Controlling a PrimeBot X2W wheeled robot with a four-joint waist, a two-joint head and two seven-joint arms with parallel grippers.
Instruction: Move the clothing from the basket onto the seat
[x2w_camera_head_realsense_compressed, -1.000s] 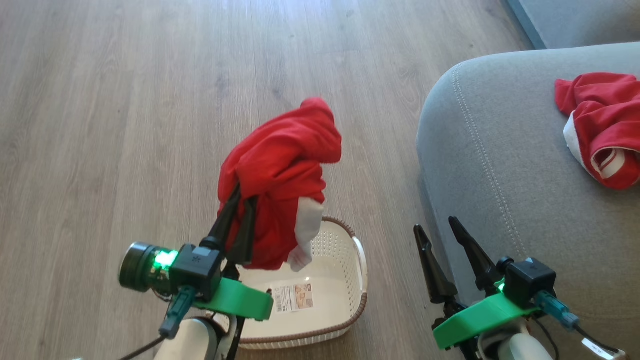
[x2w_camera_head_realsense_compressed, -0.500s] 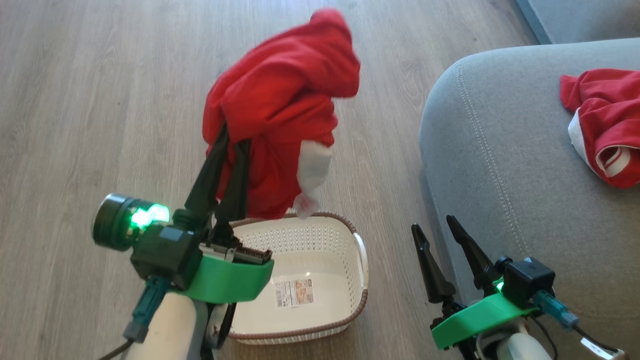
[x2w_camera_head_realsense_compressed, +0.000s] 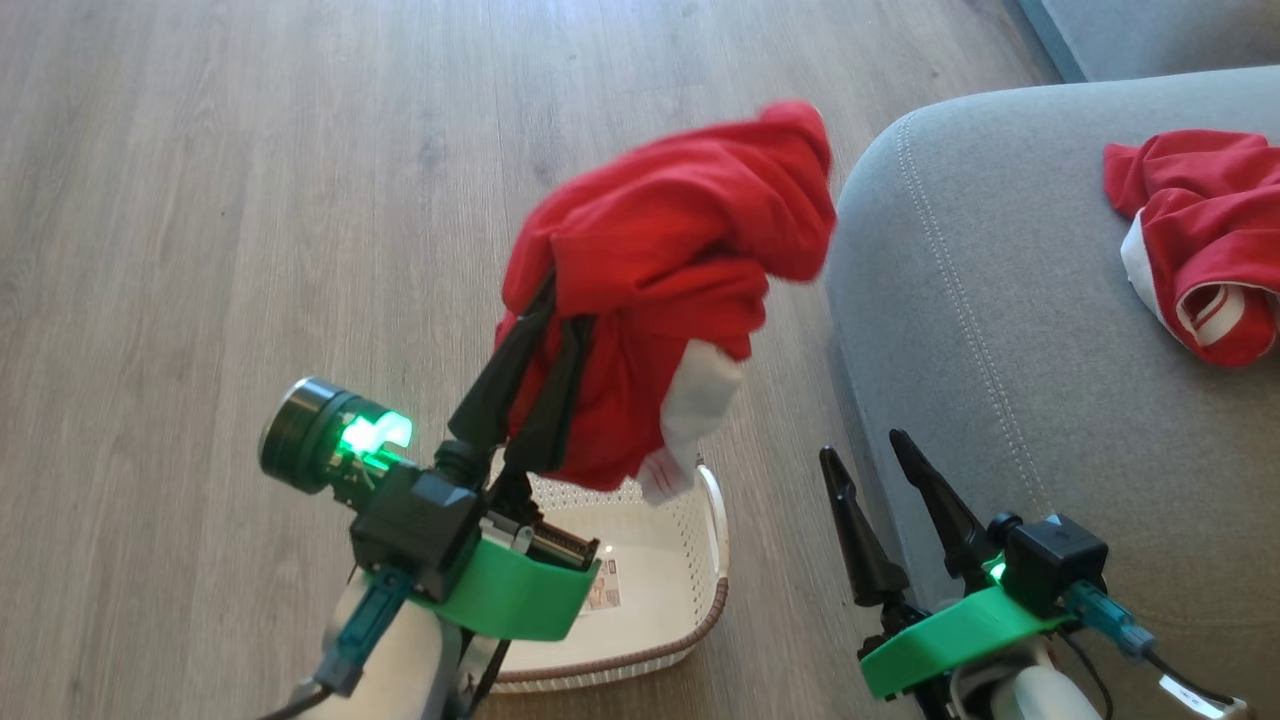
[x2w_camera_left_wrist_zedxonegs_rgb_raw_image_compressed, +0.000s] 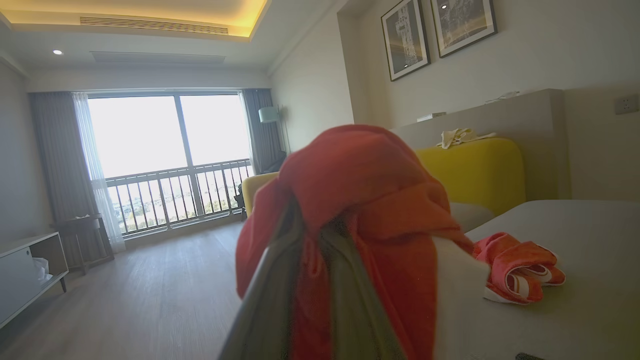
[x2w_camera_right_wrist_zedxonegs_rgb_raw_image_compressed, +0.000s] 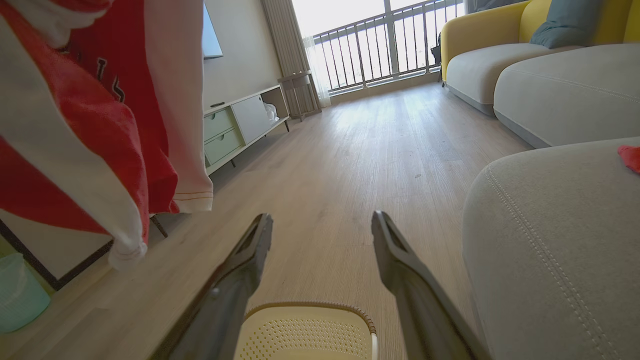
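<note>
Centre frame, left gripper (x2w_camera_head_realsense_compressed: 562, 310): fingers clamped into the bunched cloth, a firm pinch on the red garment (x2w_camera_head_realsense_compressed: 680, 230), tips buried in the folds.
Red garment: up in the air above the far edge of the basket (x2w_camera_head_realsense_compressed: 690, 570). Its upper lobe reaches toward the rounded corner of the seat (x2w_camera_head_realsense_compressed: 1000, 350) at right. The white band (x2w_camera_head_realsense_compressed: 700, 400) dangles lowest, just over the rim.
Basket: lower centre on the wood floor (x2w_camera_head_realsense_compressed: 250, 200). What shows of its inside is bare down to the label sticker, though the arm covers part of it.
Seat: big grey cushion taking the right side. A second red garment (x2w_camera_head_realsense_compressed: 1200, 250) lies on it at the far right edge.
Right gripper (x2w_camera_head_realsense_compressed: 862, 444): lower right, jaws spread, nothing between them, parked just beside the seat's front edge.
Step in hand: the carry across to the seat, by my read, and it looks like the last piece.
How to do it well: lift enough that the dangling white band clears the cushion's corner. Travel right until the whole bundle hangs over flat upholstery, well inside the stitch line, and only then release. Let go too near the edge and the loose tail could drag the lot down to the floor.
</note>
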